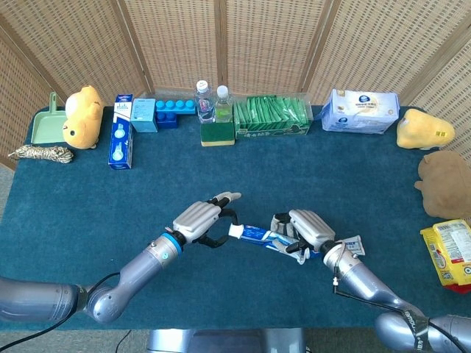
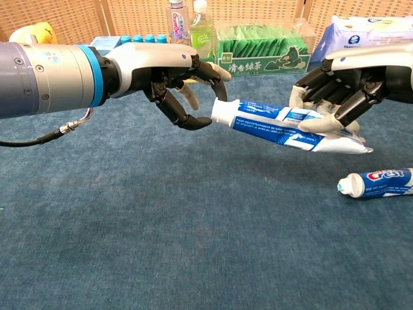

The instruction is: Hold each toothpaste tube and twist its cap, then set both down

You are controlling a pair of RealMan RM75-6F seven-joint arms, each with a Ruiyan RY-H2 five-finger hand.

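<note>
Near the middle of the blue table [image 1: 88, 191], a toothpaste tube [image 2: 290, 124] is held level above the cloth, clamped by the right hand [image 2: 342, 84] around its body. Its white cap [image 2: 221, 111] points left toward the left hand [image 2: 174, 81], whose fingers are spread and empty, their tips just beside the cap. The cap-twisting step appears to be in hand; next, the cap must be pinched and turned. A second tube [image 2: 377, 182] lies on the cloth, near right.

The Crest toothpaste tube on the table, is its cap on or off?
On. The Crest tube lies flat on the table, and a white cap covers its end in the chest view.
</note>
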